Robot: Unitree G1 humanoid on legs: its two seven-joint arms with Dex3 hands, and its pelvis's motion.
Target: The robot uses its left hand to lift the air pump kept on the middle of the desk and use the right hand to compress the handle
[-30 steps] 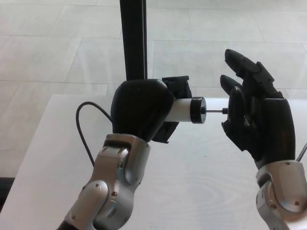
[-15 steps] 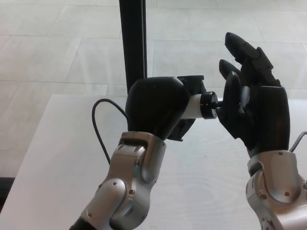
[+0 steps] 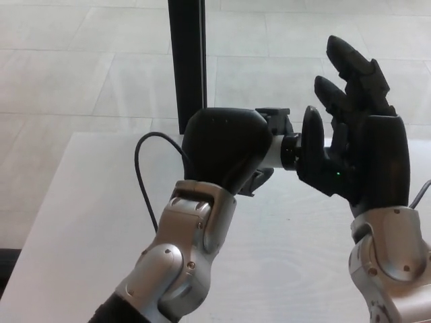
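The left hand (image 3: 225, 151) is wrapped tight around the pump (image 3: 277, 149) and holds it up in the air above the white tabletop (image 3: 81, 215), so the other hand can reach its end. The right hand (image 3: 353, 148) holds nothing. Its fingers (image 3: 353, 67) point up, spread apart, and its palm presses flat on the pump's end to push the handle in. A black cable (image 3: 145, 175) hangs down behind the left arm.

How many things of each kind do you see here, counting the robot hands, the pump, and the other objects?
Robot hands: 2 (left hand, right hand)
Air pump: 1
Black cables: 2
Black post: 1
Desk: 1
Total: 7
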